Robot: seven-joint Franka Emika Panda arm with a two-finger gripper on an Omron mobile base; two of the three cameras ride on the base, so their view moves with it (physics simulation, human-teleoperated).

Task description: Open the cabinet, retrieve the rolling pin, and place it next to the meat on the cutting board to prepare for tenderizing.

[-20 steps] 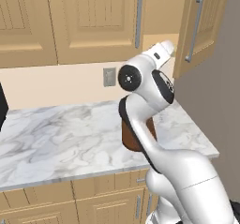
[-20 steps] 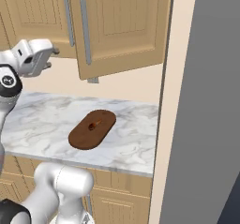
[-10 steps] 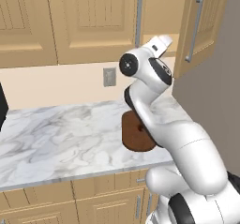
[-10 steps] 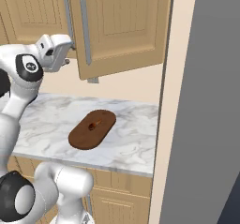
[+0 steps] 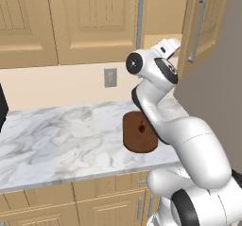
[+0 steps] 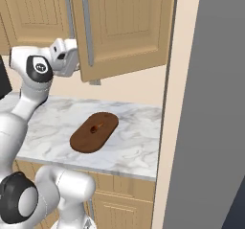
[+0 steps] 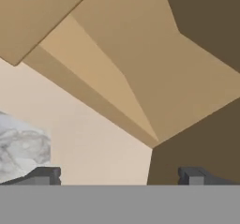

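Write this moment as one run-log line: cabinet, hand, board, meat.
cabinet: right door swung open | hand: open, empty, raised near cabinet underside | cutting board: on counter | meat: on board | rolling pin: not yet out

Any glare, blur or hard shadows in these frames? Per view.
Left base view: flat even light, no glare; board sharp, meat tiny. Right base view: soft shade under the open cabinet door, none cast by the board. Hand view: very close, soft edges; cabinet underside dark on the right; gripper tips wide apart.

Meat (image 6: 95,128) sits on cutting board (image 6: 81,142); cabinet (image 5: 205,26) door ajar.
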